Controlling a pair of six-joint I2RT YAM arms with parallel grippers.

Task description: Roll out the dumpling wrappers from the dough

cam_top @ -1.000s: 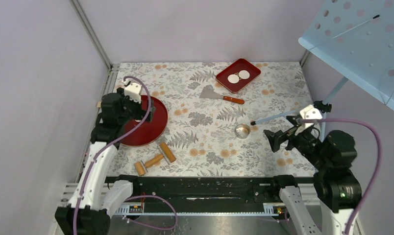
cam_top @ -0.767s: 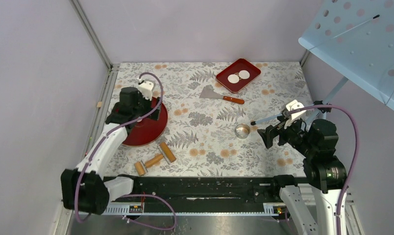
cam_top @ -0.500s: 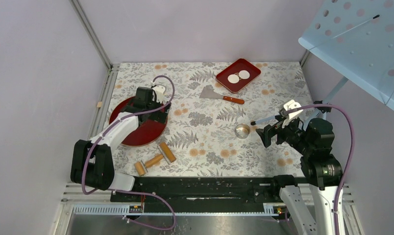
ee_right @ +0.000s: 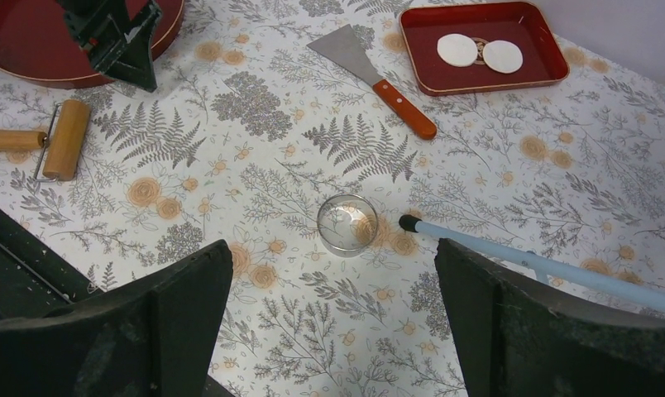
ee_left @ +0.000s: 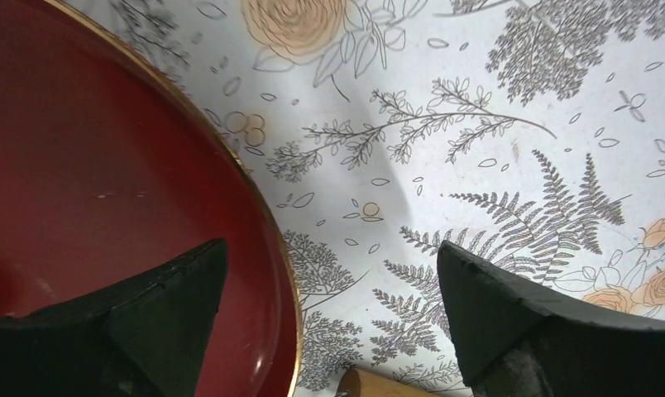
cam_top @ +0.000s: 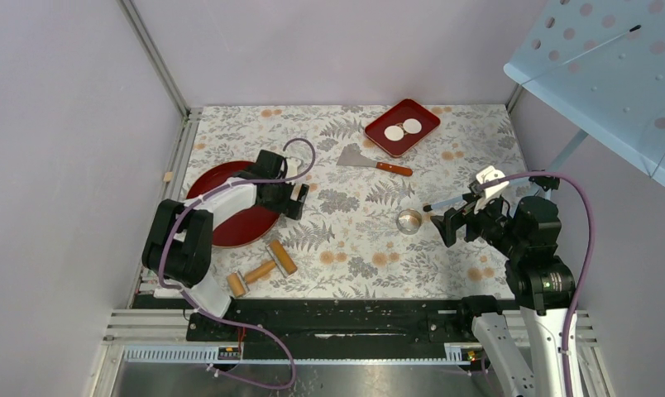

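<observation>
Two dumpling wrappers (cam_top: 394, 132) (cam_top: 412, 126), thin white discs, lie in the red rectangular tray (cam_top: 424, 116) at the back; they also show in the right wrist view (ee_right: 457, 50) (ee_right: 503, 56). The dough does not show; my left arm covers part of the round red plate (cam_top: 222, 227). My left gripper (cam_top: 299, 203) is open and empty, low over the plate's right rim (ee_left: 263, 215); in the left wrist view (ee_left: 331, 248) it straddles that rim. My right gripper (cam_top: 455, 231) (ee_right: 333, 246) is open and empty, just right of the metal ring cutter (cam_top: 409, 221) (ee_right: 346, 223).
A wooden rolling pin (cam_top: 263, 266) (ee_right: 64, 139) lies in front of the plate; its end shows in the left wrist view (ee_left: 379, 385). A scraper with a wooden handle (cam_top: 370, 160) (ee_right: 370, 66) lies near the tray. A light blue rod (cam_top: 453, 201) (ee_right: 544, 265) ends beside the cutter.
My left arm has swung right across the red plate, from its middle to its right rim. My right gripper has moved slightly left toward the ring cutter.
</observation>
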